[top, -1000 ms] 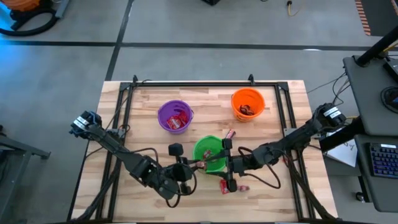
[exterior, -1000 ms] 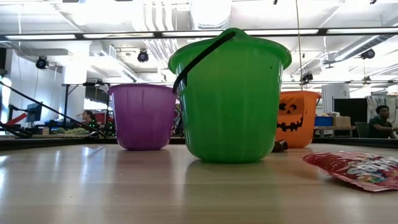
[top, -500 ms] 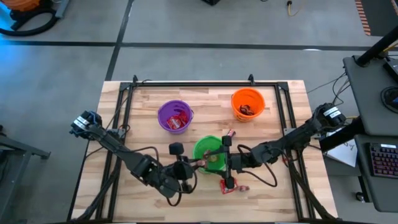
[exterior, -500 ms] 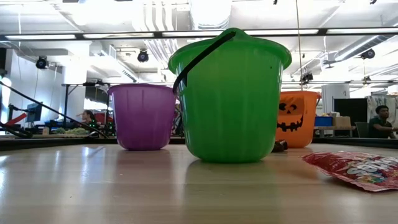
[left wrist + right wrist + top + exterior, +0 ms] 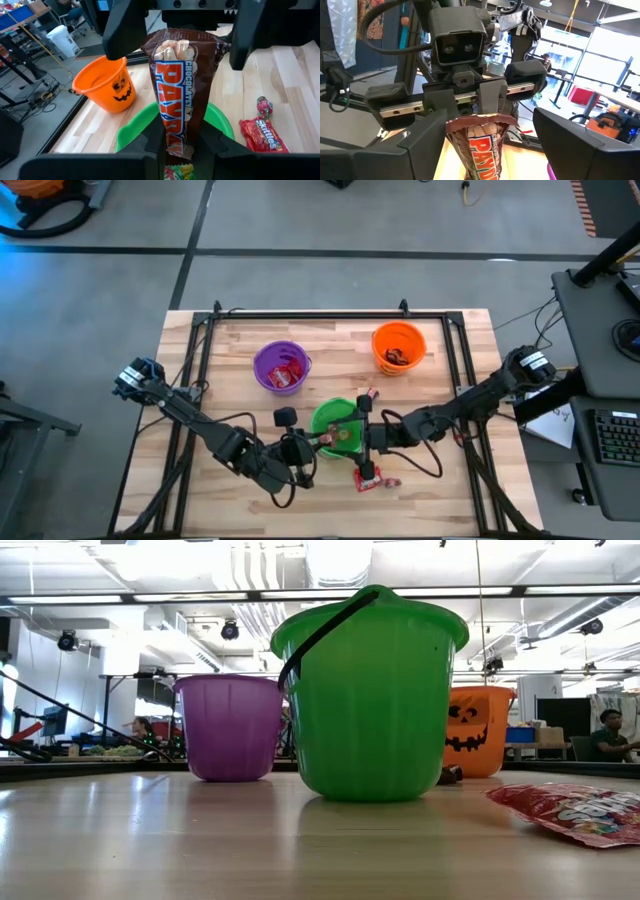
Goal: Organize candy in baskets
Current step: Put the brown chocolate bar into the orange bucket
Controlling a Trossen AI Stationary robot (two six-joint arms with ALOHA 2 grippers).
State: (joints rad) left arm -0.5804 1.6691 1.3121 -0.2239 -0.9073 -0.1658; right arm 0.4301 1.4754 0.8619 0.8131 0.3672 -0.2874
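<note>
A brown candy bar (image 5: 176, 85) hangs over the green basket (image 5: 338, 423), with my left gripper (image 5: 175, 145) shut on one end of it. My right gripper (image 5: 495, 145) faces it from the table's right. It is open, and its fingers (image 5: 120, 30) stand on either side of the bar's other end (image 5: 479, 135) without touching. The purple basket (image 5: 281, 367) holds red packets. The orange basket (image 5: 399, 346) holds dark pieces. A red packet (image 5: 378, 480) lies flat on the table near the green basket. My left gripper pinches the bar's end nearest it (image 5: 172, 140) between its two fingers. The fingers come from the table's left, slanting a little downward, and lie along the bar. The bar sticks out ahead of them toward the right gripper, lifted clear above the green basket.
A small wrapped sweet (image 5: 368, 394) lies on the table between the green and orange baskets. In the low view the green basket (image 5: 370, 700) stands in front, the purple (image 5: 230, 725) and orange (image 5: 478, 730) behind it, the red packet (image 5: 575, 812) at the right.
</note>
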